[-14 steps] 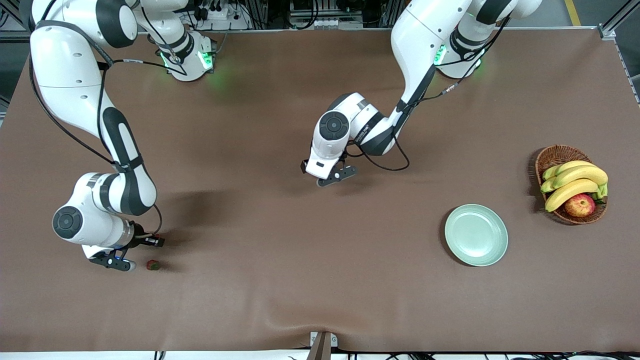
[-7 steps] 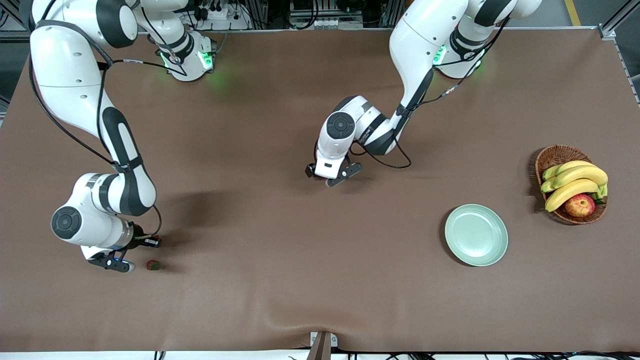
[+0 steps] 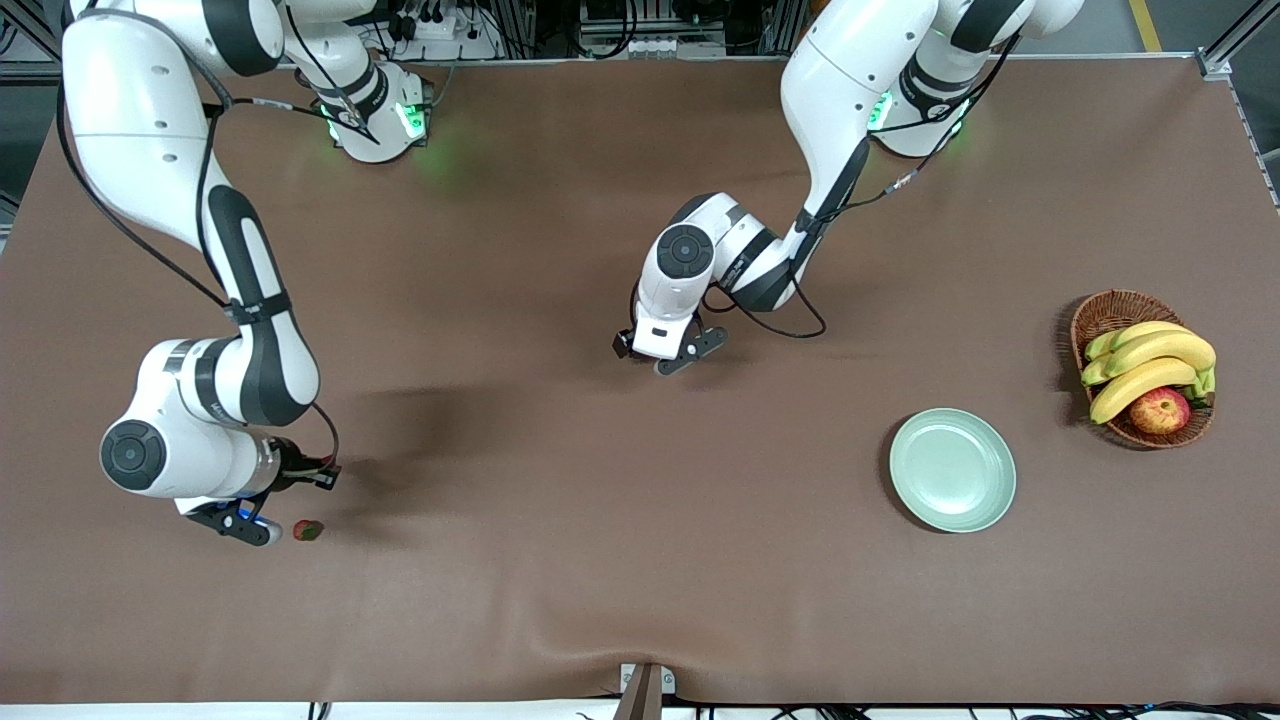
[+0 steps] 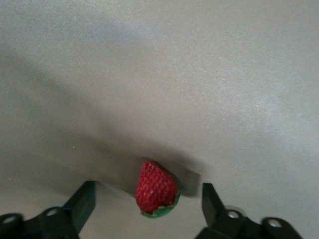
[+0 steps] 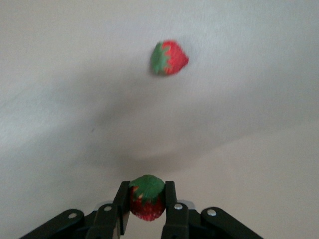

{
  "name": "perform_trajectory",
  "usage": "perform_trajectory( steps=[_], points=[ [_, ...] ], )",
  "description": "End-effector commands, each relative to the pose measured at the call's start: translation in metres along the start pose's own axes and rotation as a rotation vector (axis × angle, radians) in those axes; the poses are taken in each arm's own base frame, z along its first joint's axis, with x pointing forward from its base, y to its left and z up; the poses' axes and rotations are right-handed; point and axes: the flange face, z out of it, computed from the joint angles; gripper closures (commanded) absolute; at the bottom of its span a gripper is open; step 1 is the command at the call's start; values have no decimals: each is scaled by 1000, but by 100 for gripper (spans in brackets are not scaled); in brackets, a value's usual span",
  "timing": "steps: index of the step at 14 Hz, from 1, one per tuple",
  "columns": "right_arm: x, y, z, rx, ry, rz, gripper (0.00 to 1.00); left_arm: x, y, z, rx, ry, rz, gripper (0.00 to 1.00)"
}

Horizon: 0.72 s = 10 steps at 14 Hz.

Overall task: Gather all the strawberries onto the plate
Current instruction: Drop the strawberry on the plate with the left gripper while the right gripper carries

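Since the earlier frame, the left arm has drawn its wrist in and lowered the left gripper (image 4: 147, 204) around a strawberry near the middle of the surface (image 3: 500, 300); the right arm has raised its gripper at its own end.

Check the fingers. The left gripper stands open, its fingers (image 4: 82, 199) set on either side of the first strawberry (image 4: 156, 188), apart from it; the berry lies on the surface, not yet gripped. The right gripper (image 5: 147, 204) is closed on a second strawberry (image 5: 146, 197), clamped between its fingers with the green top showing. Note that this berry has left the surface.

A third strawberry (image 3: 307, 530) lies on the surface just beside the right gripper, at the right arm's end and nearer the front camera than the left gripper.

Judge progress as early. The plate (image 3: 952, 469) sits toward the left arm's end, near the basket (image 3: 1100, 312), and holds nothing. No berry has been delivered; one is in hand, one is framed for a grasp, one waits.

Count:
- Strawberries: three.
- Plate: one.
- Basket: one, holding bananas (image 3: 1150, 360) and one apple (image 3: 1159, 410).

Remaining, as you should expect: close on the framed berry, carry both to the plate, then fetch the last.
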Motion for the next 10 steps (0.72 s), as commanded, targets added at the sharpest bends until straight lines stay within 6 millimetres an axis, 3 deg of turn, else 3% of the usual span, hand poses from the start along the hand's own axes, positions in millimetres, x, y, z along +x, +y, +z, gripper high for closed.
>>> perform_trajectory(
  steps=[1, 5, 10],
  points=[
    [-20, -21, -20, 22, -25, 57, 100, -7, -4, -4, 42, 17, 31, 100],
    [-36, -40, -27, 58, -77, 95, 100, -3, -3, -16, 54, 15, 41, 100],
    [-85, -110, -23, 105, -165, 215, 100, 19, 0, -64, 42, 29, 47, 100]
  ],
)
